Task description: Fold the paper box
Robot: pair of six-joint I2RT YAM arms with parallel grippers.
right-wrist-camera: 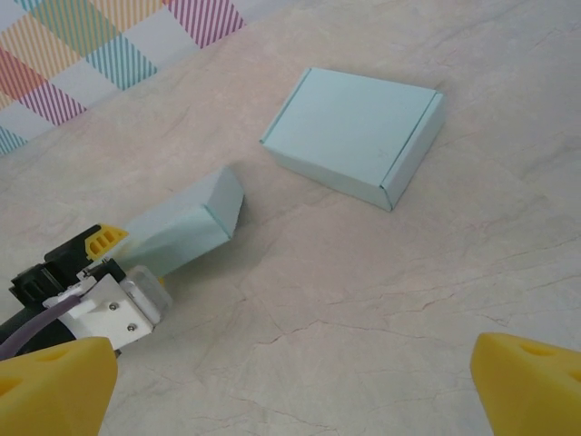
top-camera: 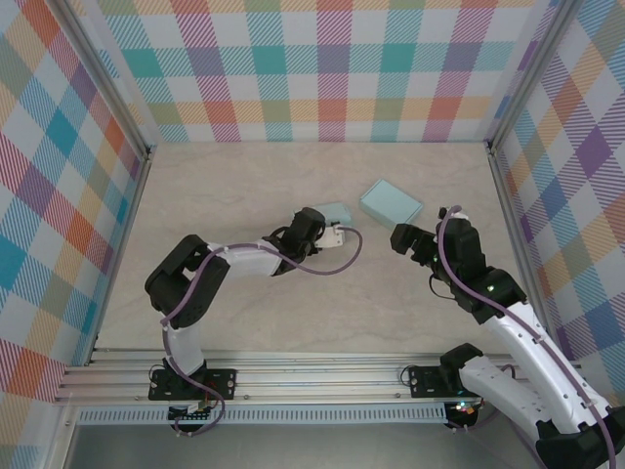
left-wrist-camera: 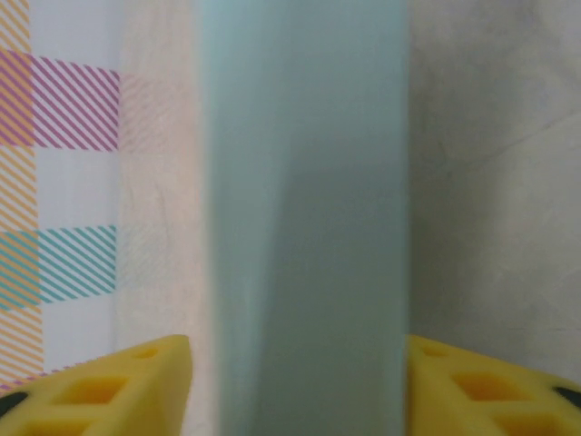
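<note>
Left claw (left-wrist-camera: 296, 343) astride teal paper box (left-wrist-camera: 304, 182), grip unclear, right claw (right-wrist-camera: 292, 350) wide open, second box (right-wrist-camera: 359, 136) beyond

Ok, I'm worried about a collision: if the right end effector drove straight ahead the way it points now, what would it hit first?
Most likely the bare table, short of the closed teal box and clear of the second teal piece. Depth is hard to judge.
</note>
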